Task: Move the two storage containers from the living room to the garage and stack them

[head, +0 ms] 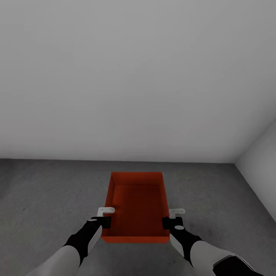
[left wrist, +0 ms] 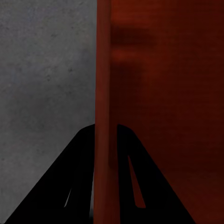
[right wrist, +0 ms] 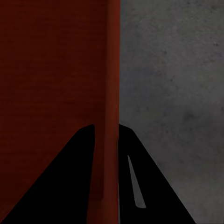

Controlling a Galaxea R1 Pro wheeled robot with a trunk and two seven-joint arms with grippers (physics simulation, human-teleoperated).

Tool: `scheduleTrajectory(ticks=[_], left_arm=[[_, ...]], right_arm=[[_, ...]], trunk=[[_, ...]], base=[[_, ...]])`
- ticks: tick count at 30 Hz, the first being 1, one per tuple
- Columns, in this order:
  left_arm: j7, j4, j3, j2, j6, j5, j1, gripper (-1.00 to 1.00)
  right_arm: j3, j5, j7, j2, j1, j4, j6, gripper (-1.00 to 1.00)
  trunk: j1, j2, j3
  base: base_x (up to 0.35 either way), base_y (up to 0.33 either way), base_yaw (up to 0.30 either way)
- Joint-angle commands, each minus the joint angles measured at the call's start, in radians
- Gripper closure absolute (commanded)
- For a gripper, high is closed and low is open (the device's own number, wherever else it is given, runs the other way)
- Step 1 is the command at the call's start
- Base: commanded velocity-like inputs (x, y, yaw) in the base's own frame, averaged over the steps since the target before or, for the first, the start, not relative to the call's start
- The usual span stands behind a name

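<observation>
Nearest me in the head view, my two arms reach forward and down, white forearms ending in black wrists. The left end effector is clamped on the left long wall of a storage container, near the container's near end; the right end effector is clamped on the opposite long wall at the matching spot. In the left wrist view, the left end effector has one black finger outside the orange-red wall and the other inside, both pressed to it. The right wrist view gives the same picture: the right end effector straddles its wall, one finger outside and one inside.

The container is open-topped, rectangular and empty, its long axis pointing away from me. It lies over the dark grey speckled floor; I cannot tell whether its base touches the floor or is held just above it.

Beyond it, a plain white-grey back wall meets the floor, and a side wall joins at the right corner.
</observation>
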Motion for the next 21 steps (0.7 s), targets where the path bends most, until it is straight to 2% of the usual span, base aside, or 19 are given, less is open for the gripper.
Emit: scheduleTrajectory(ticks=[1,21], left_arm=[[0.013,-0.003,0.057,0.03,0.007,0.003,-0.001,1.0],[0.013,-0.003,0.057,0.028,0.007,0.003,-0.001,1.0]], right_arm=[[-0.012,-0.009,0.001,-0.005,0.0,0.0,-0.004,1.0],[-0.012,-0.008,0.005,-0.004,0.0,0.0,-0.005,1.0]], trunk=[[0.0,-0.001,-0.003],[0.0,-0.001,-0.035]], base=[[0.0,0.0,0.0],[0.0,0.0,0.0]])
